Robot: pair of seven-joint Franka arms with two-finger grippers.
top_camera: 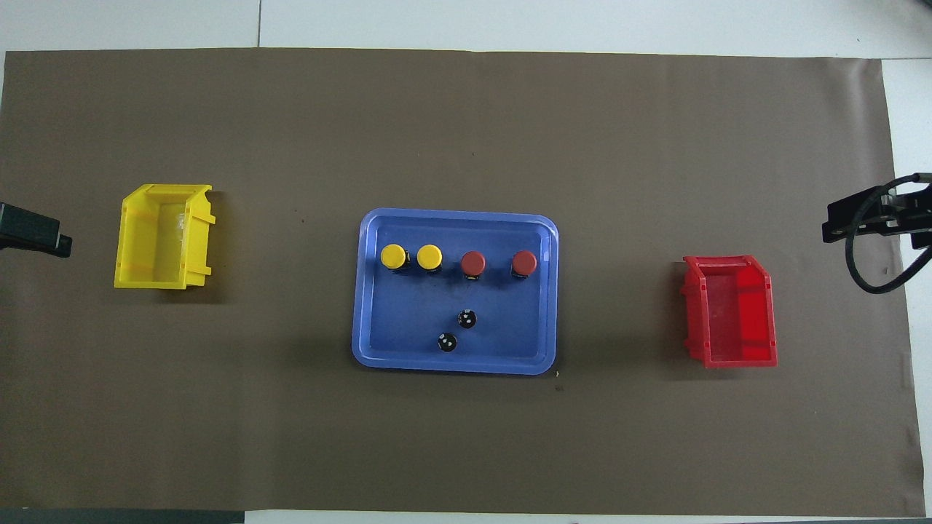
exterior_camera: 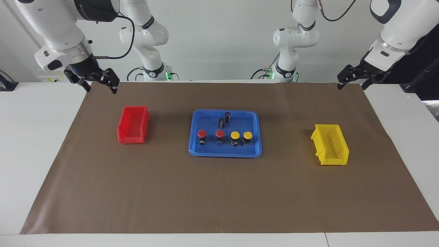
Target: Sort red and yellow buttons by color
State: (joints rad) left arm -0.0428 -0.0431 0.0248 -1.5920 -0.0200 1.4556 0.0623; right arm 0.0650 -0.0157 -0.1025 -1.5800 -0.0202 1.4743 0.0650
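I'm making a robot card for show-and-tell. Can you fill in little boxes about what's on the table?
tray: blue tray mid-table on the brown mat
buttons: two red buttons and two yellow buttons in one row in the tray
extras: two dark cylinders in the tray, nearer the robots
bins: red bin toward the right arm's end, yellow bin toward the left arm's, both empty
left gripper: open, waiting
right gripper: open, waiting

Bright, even overhead light; soft short shadows; sharp focus throughout.

White table (exterior_camera: 34,137), brown mat (exterior_camera: 219,192)
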